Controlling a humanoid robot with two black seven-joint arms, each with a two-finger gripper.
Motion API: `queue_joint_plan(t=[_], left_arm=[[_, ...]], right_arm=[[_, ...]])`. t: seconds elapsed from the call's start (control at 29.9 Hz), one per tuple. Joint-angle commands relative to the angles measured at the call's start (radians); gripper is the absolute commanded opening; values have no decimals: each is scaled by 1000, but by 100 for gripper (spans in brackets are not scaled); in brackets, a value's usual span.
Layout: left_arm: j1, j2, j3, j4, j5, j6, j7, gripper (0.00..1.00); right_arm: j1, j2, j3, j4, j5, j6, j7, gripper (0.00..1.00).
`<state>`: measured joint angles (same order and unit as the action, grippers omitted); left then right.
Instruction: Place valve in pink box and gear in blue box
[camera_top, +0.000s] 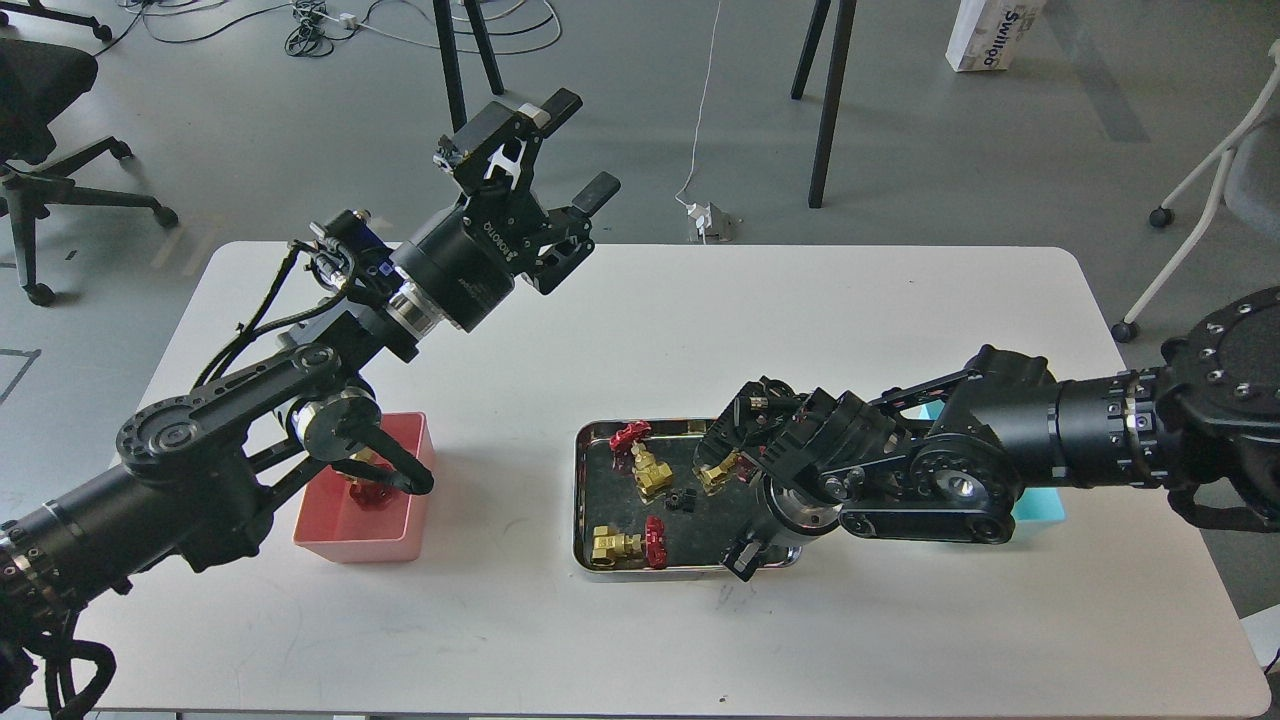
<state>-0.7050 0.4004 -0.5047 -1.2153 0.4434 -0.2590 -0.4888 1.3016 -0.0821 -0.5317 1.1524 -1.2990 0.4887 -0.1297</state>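
Note:
A steel tray (585, 500) holds two brass valves with red handwheels (648, 478) (622, 546) and a tiny black gear (682, 500). A third valve (717, 473) lies right at my right gripper (728, 448), which reaches over the tray's right side; its fingers are dark and cannot be told apart. The pink box (345, 540) stands at the left with one valve (366, 490) inside, partly hidden by my left arm. My left gripper (583, 145) is open and empty, raised over the table's far edge. The blue box (1040, 506) is mostly hidden behind my right arm.
The white table (640, 640) has bare surface along its front and far right. Beyond the far edge are table legs, cables, an office chair at the left and a white chair at the right.

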Motion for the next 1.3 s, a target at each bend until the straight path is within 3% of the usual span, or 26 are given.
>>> queue_joint_plan(t=[0.0,0.3,0.74,1.1,1.27], left_arm=[[4,0,0,0,1,0,0,87],[5,0,2,2,1,0,0,87],[21,0,2,3,3,-2,0,87],[25,0,2,3,1,-2,0,87],[28,0,0,3,1,-2,0,87]], right_arm=[[-1,1,-1,-2,0,0,-1,52],[-4,2,-2,-5,0,0,-2,50],[-7,4,-4,-14,0,0,-2,30],[-10,4,-4,-13,0,0,-1,25],[-10,2,-4,-10,1,0,-1,15]])
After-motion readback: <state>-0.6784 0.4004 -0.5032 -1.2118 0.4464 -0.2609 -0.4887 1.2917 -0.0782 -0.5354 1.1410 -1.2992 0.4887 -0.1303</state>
